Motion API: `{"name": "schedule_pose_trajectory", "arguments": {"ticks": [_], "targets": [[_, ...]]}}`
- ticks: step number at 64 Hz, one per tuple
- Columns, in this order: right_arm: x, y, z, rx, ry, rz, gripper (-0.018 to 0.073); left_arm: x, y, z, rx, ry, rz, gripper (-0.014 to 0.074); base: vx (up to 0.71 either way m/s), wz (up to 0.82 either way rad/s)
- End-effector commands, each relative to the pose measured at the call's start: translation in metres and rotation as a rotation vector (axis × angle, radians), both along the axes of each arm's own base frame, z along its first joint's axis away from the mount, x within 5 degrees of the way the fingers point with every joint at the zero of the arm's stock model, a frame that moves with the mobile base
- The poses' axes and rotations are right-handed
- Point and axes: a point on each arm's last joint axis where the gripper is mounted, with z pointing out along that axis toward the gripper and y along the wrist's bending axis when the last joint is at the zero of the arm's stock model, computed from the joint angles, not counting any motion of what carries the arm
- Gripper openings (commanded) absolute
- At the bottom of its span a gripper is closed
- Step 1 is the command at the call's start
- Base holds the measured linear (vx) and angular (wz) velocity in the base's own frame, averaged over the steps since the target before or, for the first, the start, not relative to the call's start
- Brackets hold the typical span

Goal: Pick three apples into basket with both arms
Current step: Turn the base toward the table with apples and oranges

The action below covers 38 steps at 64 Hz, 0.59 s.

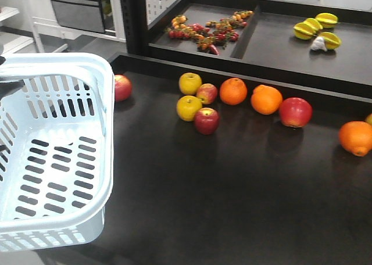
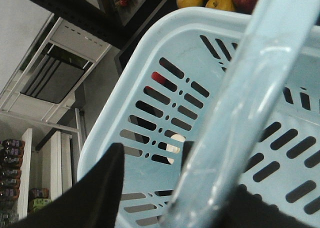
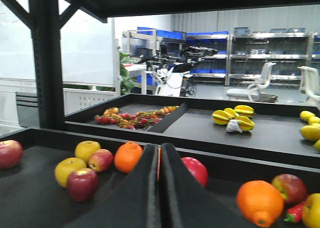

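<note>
The pale blue basket (image 1: pixel 87 64) is filling the left side of the front view and overlapping the left end of the black worktop (image 1: pixel 232 195). Its swing handle (image 2: pixel 240 113) is running up between the dark fingers (image 2: pixel 95 198) of my left gripper (image 2: pixel 152 153), and that gripper is clamping the handle. All the fruit is lying on the worktop outside the basket. A reddish apple (image 1: pixel 122 88) is sitting just beside the basket's far right corner. Farther right, a streaked apple (image 1: pixel 207 93) and a dark maroon apple (image 1: pixel 206 120) are clustering with a far yellow fruit (image 1: pixel 190 83) and a near yellow fruit (image 1: pixel 189 107), the maroon one just beside the near one. A first orange (image 1: pixel 233 91) and a second orange (image 1: pixel 266 99) are lying next in the row, with a bright red apple (image 1: pixel 295 112) resting just beside the second. A third orange (image 1: pixel 355 138) is sitting well apart at the right edge. My right gripper (image 3: pixel 160 149) is hovering low over the worktop and pointing at that row, its fingers pressing together with only a thin slit between them and nothing in their grip. On the raised shelf (image 1: pixel 279 50) behind, starfruit (image 1: pixel 317 29) are lying.
</note>
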Motion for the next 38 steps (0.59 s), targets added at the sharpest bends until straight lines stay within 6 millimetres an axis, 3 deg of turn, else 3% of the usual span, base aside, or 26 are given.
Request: {"name": "schedule_pose_trajectory", "arguments": {"ticks": [1,38], "targets": [[-0.0013,0.0000,0.0022,-0.011,-0.068,-0.002,-0.0009,-0.0032,0.0008,0.0206,-0.051,-0.124,-0.021,-0.0006,0.04,-0.26],[-0.0013,0.0000,0.0022,-0.011,-0.068,-0.002,-0.0009,-0.0032,0.0008,0.0206,-0.051,-0.124,-0.021,-0.0006,0.05,-0.36]]}}
